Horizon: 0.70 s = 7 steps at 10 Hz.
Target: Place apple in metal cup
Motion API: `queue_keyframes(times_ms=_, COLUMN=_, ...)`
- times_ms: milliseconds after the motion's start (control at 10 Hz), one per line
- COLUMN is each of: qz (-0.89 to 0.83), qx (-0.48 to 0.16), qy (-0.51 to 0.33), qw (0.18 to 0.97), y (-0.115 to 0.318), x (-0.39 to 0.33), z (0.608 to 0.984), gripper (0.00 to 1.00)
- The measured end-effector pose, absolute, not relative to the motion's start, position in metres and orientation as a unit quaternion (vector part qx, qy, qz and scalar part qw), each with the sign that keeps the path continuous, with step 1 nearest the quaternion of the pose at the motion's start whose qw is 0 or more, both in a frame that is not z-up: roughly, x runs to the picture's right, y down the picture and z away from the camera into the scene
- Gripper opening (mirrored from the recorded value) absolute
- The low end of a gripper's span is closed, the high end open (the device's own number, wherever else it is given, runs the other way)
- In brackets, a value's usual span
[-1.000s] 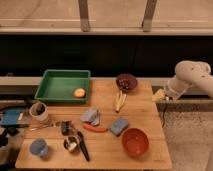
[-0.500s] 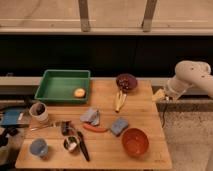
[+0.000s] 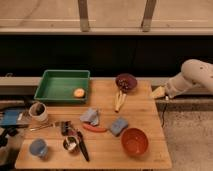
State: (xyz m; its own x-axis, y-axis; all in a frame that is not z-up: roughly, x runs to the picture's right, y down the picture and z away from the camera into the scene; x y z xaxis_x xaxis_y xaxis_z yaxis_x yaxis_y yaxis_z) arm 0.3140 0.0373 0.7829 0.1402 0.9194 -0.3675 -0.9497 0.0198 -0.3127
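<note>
Apple lies inside green tray, near tray's front right corner, at rear left of table. Metal cup upright near front left, well apart from apple. Gripper just beside table's right rear edge, jaws wide, holding nothing.

The arm is built of smooth, rounded off-white shell segments, with a bulbous joint housing that tapers to a narrower forearm. The gripper, pale cream-yellow and wedge-shaped, ends the arm just beside the right edge of the table, with its fingers spread apart.
</note>
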Motion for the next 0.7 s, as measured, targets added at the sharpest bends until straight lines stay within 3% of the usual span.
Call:
queue_keyframes(times_ms=300, qz=0.613, qx=-0.244, qy=-0.004, qw=0.752, y=0.015, x=0.26, z=0.787, gripper=0.8)
queue_keyframes(times_ms=700, qz=0.547, qx=-0.194, qy=-0.032, qw=0.814, y=0.0, x=0.187, z=0.787, gripper=0.8)
